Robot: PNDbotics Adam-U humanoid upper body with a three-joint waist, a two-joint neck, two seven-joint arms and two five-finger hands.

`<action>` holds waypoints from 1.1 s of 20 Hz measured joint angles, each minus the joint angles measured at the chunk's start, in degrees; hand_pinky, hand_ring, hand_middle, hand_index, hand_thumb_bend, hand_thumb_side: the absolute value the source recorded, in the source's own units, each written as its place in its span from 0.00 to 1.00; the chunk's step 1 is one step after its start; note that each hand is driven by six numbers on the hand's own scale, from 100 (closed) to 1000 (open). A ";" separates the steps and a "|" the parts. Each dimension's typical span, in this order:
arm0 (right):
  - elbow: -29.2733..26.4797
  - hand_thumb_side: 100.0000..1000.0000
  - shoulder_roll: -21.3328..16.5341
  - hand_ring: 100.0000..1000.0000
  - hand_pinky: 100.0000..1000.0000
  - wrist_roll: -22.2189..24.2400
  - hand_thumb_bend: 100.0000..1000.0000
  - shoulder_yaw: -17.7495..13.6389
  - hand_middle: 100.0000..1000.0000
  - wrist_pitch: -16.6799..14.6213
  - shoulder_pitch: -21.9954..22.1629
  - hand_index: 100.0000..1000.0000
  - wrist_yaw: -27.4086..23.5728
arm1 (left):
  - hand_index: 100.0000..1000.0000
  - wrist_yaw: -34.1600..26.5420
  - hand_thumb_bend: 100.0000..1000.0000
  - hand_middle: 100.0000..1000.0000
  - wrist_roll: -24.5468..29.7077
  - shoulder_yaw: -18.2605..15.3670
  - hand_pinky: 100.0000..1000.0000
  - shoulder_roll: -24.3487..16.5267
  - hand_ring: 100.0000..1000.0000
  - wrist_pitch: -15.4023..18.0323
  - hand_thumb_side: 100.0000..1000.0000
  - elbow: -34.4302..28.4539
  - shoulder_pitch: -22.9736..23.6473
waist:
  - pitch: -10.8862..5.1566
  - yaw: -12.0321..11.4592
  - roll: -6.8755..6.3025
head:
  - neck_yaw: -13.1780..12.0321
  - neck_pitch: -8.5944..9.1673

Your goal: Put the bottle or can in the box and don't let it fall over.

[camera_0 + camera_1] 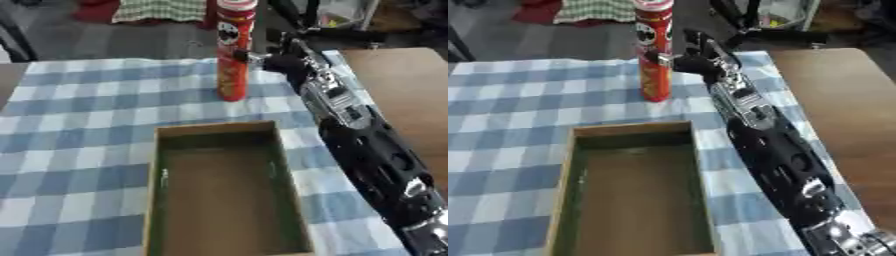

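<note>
A tall red crisp can [233,70] stands upright on the blue-and-white checked cloth, near the table's far edge. My right arm reaches in from the lower right, and my right hand [697,62] is at the can's right side, about halfway up. Its thumb [661,58] is in front of the can, not touching it, while the fingers [693,41] stand spread and apart from the can, so the hand is open. The open cardboard box [219,128], green inside with a brown floor, lies empty in front of the can. My left hand shows in no view.
Bare brown tabletop [833,100] runs along the right of the cloth, beyond my arm. Past the far table edge there is dark floor, a green checked fabric [162,10] and black stands [772,30].
</note>
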State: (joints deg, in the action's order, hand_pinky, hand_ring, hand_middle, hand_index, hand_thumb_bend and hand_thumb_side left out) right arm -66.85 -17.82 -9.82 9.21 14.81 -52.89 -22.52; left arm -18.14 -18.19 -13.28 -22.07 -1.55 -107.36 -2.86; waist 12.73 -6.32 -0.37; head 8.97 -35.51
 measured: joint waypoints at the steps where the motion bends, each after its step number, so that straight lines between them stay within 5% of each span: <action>1: 0.18 0.00 0.04 1.00 0.84 0.12 0.66 -0.01 0.97 -0.15 -0.30 0.91 0.01 | 0.78 0.00 0.38 0.88 0.03 0.00 1.00 0.01 0.81 -0.03 0.56 0.00 -0.12 | 0.03 -0.03 0.09 | 0.04 0.25; 22: 3.66 0.02 0.54 1.00 0.83 -0.77 0.68 -1.53 0.95 -3.78 -5.41 0.89 1.46 | 0.78 0.00 0.37 0.88 0.92 0.39 1.00 0.51 0.82 -0.22 0.57 -0.05 -1.65 | 3.45 -1.14 0.08 | 1.51 4.39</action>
State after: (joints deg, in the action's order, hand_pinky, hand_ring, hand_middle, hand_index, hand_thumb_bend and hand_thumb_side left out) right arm -63.19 -17.29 -10.59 7.68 11.04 -58.30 -21.06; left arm -18.14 -17.27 -12.88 -21.56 -1.77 -107.41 -4.50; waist 16.18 -7.46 -0.29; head 10.48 -31.12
